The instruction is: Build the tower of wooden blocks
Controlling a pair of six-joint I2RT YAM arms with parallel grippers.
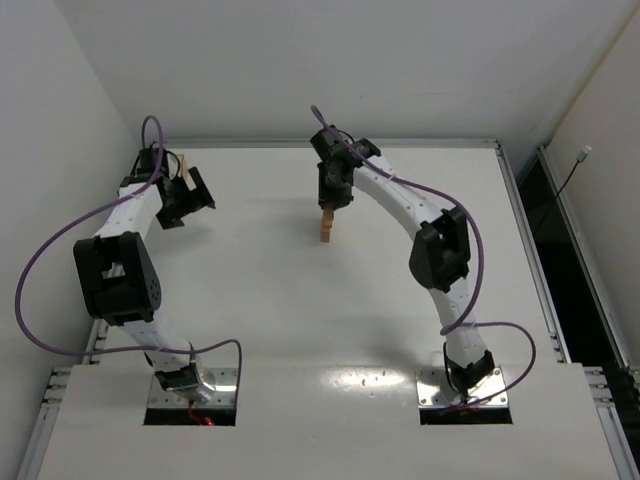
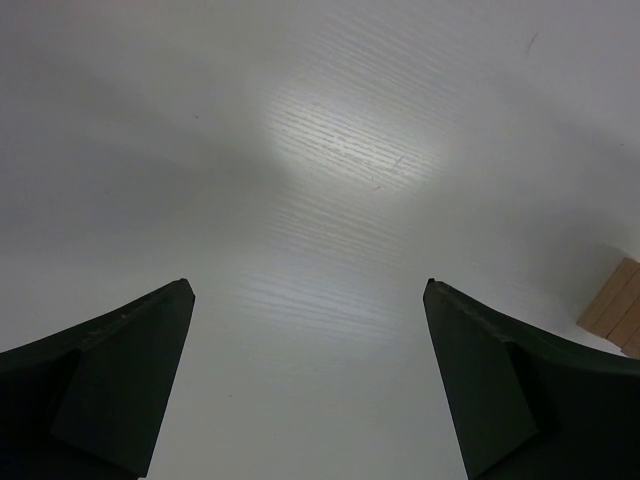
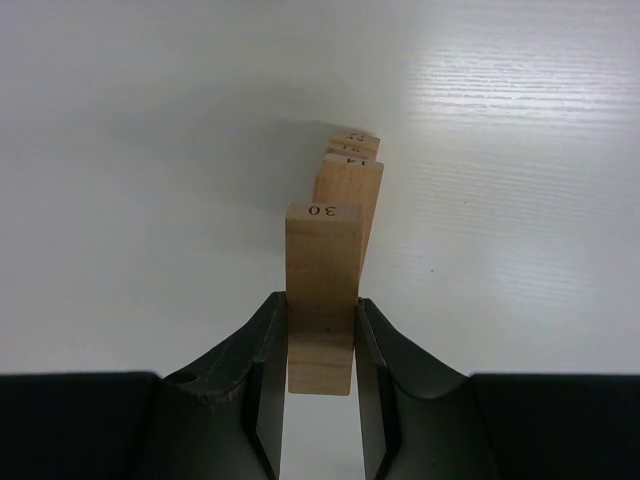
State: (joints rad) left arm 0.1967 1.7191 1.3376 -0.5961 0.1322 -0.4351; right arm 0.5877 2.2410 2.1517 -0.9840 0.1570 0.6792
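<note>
White tabletop (image 1: 250,300) closed in by walls at the far and left sides, with a metal rail (image 1: 527,255) along the right edge. We see bare surface all round the middle, so there is room on every side there. The right hand (image 3: 320,303) is clamped on one wood block (image 3: 320,290), fingers pressed on both long sides. The block's long axis runs along the fingers, and its end marked 30 points away from the wrist. The tower (image 3: 352,180) stands just beyond that end, mid-tabletop toward the far side. We cannot tell if block and tower touch. The left hand (image 2: 308,285) sits near the far-left corner close to the wall, fingers spread wide with nothing between them. Spare blocks (image 2: 615,305) lie just behind it, on its far side.
</note>
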